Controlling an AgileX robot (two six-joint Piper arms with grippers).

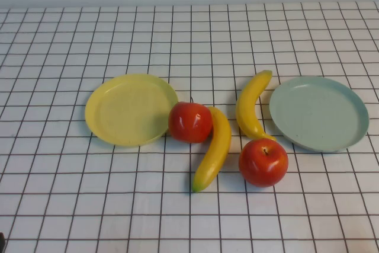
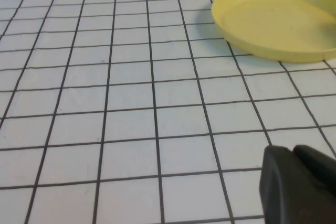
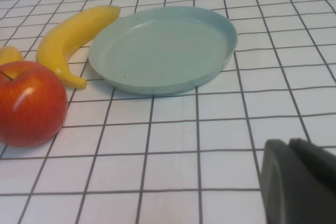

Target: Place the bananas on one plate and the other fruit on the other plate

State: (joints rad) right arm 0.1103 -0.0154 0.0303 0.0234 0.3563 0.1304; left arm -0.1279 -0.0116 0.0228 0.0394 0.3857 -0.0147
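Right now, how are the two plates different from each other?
The left plate is pale yellow, while the right plate is blue-green. An apple touches the yellow plate's rim; a banana lies beside the blue-green one. Both are round, shallow, rimmed and hold no fruit yet. The left hand shows only in its wrist view near the yellow plate, the right hand in its own near the blue-green plate.

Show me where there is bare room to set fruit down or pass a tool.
Both plates are bare: the yellow plate and the blue-green plate. Open cloth lies far of both plates and near of the fruit. Crowded: the middle, where one apple touches the yellow rim and a banana, with the second banana and second apple beside. Left tool and right tool hover low over cloth.
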